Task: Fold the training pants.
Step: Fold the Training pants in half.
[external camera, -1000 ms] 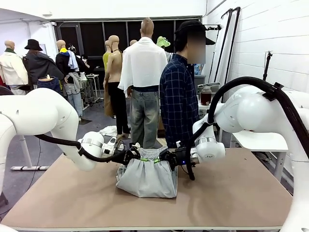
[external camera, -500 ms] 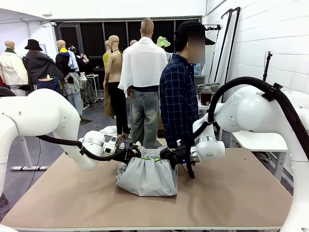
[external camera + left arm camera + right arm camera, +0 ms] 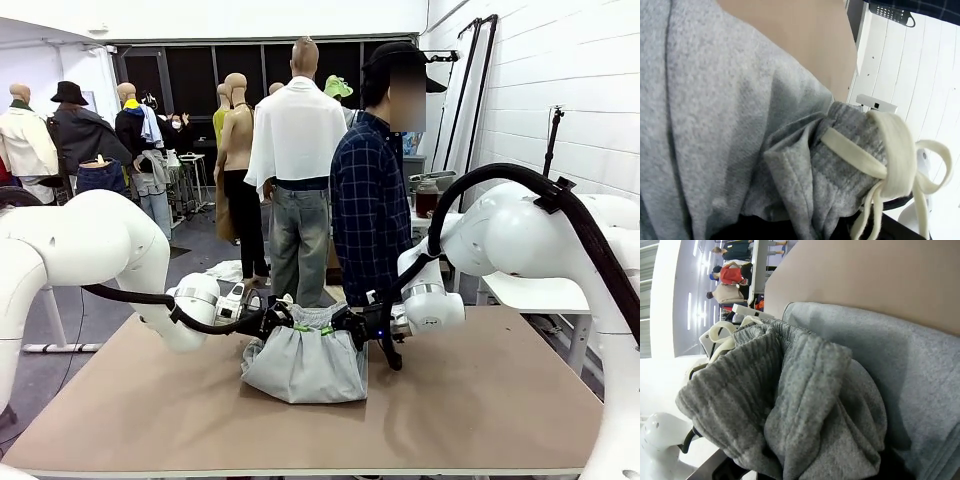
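Observation:
The training pants [image 3: 305,368] lie bunched in a light grey heap at the middle of the table, with the waistband lifted at the top. My left gripper [image 3: 272,321] is shut on the left end of the waistband and my right gripper [image 3: 346,325] on the right end. In the left wrist view the ribbed waistband [image 3: 840,165] and its white drawstring [image 3: 892,155] sit right in front of the camera, and cloth hides the fingers. The right wrist view shows the gathered ribbed waistband [image 3: 735,385] over the smooth grey cloth [image 3: 910,370].
A person in a dark plaid shirt [image 3: 370,205] stands at the far edge, just behind the pants. The brown table [image 3: 490,400] has bare room to the left, to the right and in front of the heap.
Both grippers have held the waistband in about the same place. The heap's near edge has drawn back a little.

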{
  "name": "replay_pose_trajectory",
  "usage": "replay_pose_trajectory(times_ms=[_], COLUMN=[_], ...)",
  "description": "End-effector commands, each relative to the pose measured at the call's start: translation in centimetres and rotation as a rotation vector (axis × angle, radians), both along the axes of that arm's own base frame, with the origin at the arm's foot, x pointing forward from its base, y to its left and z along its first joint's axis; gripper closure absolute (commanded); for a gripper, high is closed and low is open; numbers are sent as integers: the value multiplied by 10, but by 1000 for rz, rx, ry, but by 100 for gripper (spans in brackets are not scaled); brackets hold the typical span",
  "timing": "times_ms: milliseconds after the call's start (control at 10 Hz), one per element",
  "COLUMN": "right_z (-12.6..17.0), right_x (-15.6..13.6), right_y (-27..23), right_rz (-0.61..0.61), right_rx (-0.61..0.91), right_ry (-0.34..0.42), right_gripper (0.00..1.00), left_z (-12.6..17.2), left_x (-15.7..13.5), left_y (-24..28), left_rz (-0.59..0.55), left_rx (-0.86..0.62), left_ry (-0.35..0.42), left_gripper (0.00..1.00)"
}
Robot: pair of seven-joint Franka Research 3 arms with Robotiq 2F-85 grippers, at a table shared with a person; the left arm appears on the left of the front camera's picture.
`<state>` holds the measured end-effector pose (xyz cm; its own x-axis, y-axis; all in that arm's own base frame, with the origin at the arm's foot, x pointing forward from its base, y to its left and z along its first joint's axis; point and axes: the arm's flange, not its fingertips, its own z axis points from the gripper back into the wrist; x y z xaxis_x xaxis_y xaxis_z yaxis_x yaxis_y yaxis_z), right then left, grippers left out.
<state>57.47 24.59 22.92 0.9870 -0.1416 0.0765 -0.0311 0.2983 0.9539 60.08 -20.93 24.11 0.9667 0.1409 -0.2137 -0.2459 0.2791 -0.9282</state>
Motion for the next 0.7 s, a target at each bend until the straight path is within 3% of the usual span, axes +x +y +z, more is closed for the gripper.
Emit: replay_pose_trajectory(times_ms=[0, 300, 600], right_z=[-4, 3, 16], right_x=[13, 7, 0], right_y=[-31, -41, -63], right_rz=[-73, -93, -128], right_rx=[-82, -112, -143], right_ry=[20, 24, 19], right_gripper=[60, 0, 0], left_z=[1, 7, 26], left_x=[11, 4, -11], left_y=[38, 52, 79], left_rz=[68, 91, 136], left_rx=[34, 26, 10], left_ry=[3, 8, -29], left_gripper=[60, 1, 0])
